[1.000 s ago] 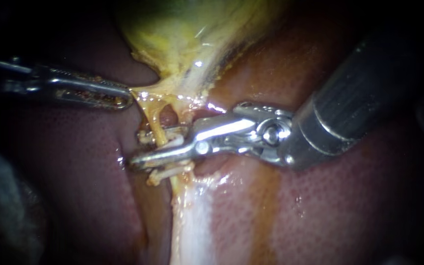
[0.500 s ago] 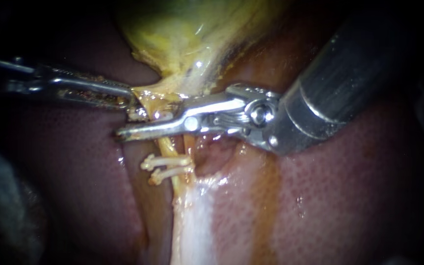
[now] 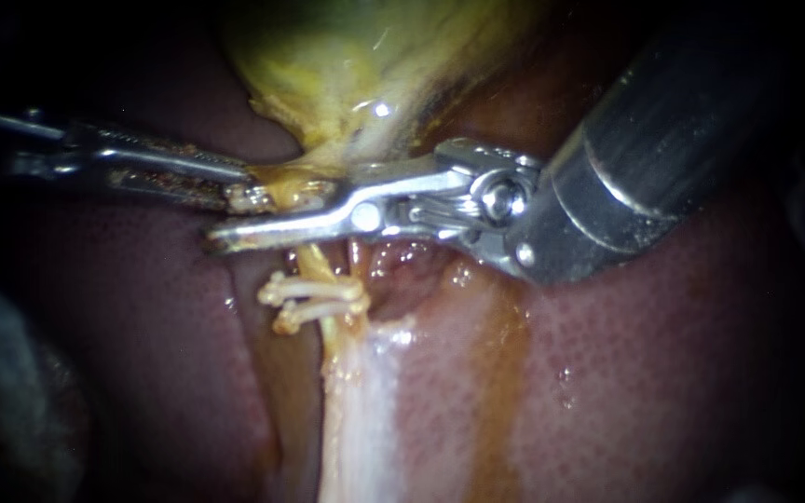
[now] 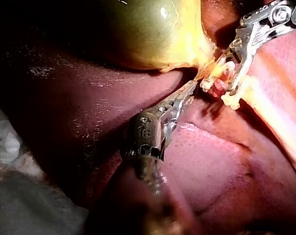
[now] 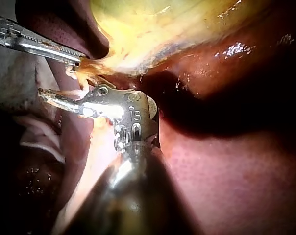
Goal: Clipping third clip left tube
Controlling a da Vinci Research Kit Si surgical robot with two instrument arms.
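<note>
Evidently the step in hand was seating a further clip on the thin yellow tube, on the short bare stretch between the pair of cream plastic clips already crossing it and the yellow-green gallbladder. The silver right instrument lay across the tube just beyond those clips on the gallbladder side. The left wrist view showed a narrow gap between its jaws, with the tube running through that gap rather than pinched. Whether a clip sat loaded in them could not be told. Farther from the clips on the same side, the slim toothed left instrument was clamped on a yellow strand of tissue at the gallbladder's foot, holding the tube stretched away from the clips. Doing this well probably meant keeping that stretch steady and checking that both jaw tips showed past the tube's far edge, so the whole width would be caught. The jaws would also need to sit square to the tube and apart from the clips, not touching them. The main risks looked like catching the red-brown liver behind the clips, or closing on part of the tube only.
</note>
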